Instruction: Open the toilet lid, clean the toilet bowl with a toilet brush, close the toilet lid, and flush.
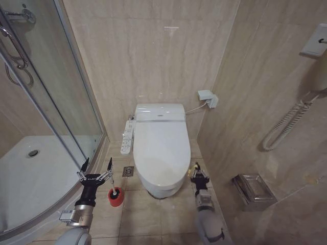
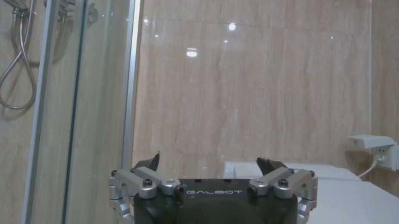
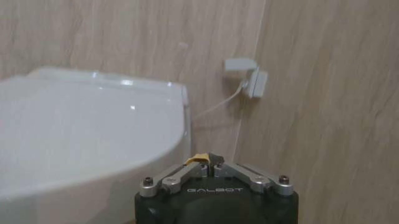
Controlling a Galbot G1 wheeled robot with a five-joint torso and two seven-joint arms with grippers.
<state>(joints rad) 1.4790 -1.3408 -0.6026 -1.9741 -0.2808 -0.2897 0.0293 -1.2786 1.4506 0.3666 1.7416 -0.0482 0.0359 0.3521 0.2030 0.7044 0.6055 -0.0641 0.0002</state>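
Head view: our left gripper gapes above the red holder cup (brush inside); our right gripper, pinched together, sits beside the glossy toilet lid, which is down.

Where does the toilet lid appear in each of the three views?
Head view: the toilet lid lies closed at the picture's centre, between the two arms.
Left wrist view: a strip of it shows beyond the open left end effector.
Right wrist view: it rises beside the shut right end effector.
Shared landmark: the wall socket with its cable.
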